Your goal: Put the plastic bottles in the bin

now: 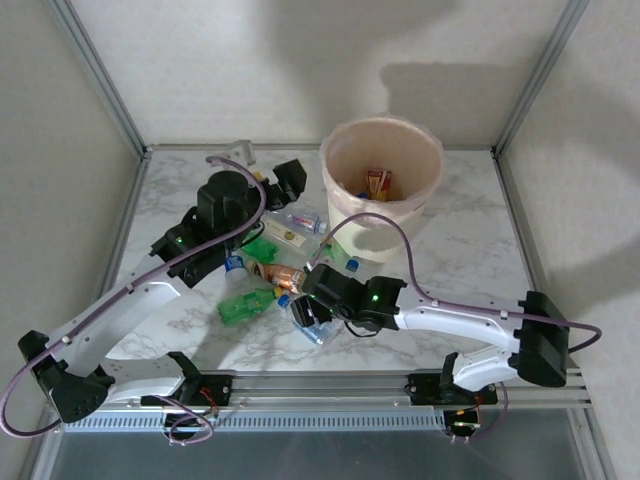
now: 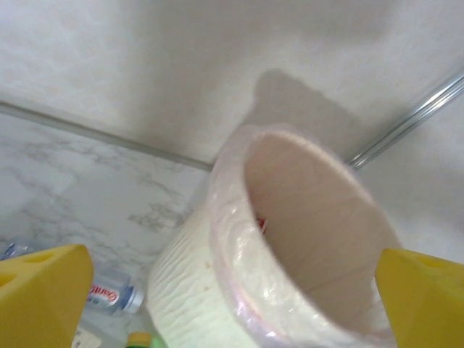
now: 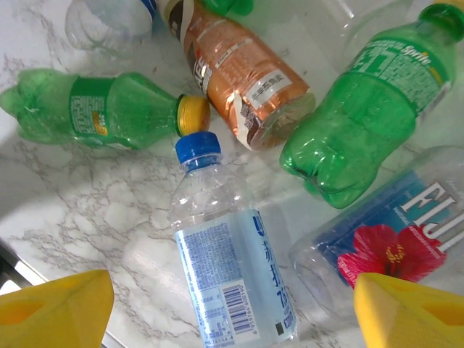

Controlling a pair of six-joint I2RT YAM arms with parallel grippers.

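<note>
The peach-cream bin (image 1: 383, 185) stands at the back of the table, with a red-and-yellow packet (image 1: 379, 183) lying inside. My left gripper (image 2: 233, 297) is open and hangs just left of the bin's bag-lined rim (image 2: 239, 246), holding nothing. My right gripper (image 3: 232, 312) is open and low over a clear bottle with a blue cap (image 3: 232, 268), which lies between its yellow fingers (image 3: 54, 308). Around it lie a Fiji bottle (image 3: 384, 239), a green Sprite bottle (image 3: 370, 94), a yellow-capped green bottle (image 3: 101, 109) and a copper-orange bottle (image 3: 239, 72).
The bottle pile (image 1: 270, 275) lies on the marble table (image 1: 470, 250) left of and in front of the bin. A clear blue-capped bottle (image 2: 109, 293) rests by the bin's foot. Metal frame posts (image 1: 100, 75) and walls close in the sides; a rail (image 1: 330, 385) runs along the near edge.
</note>
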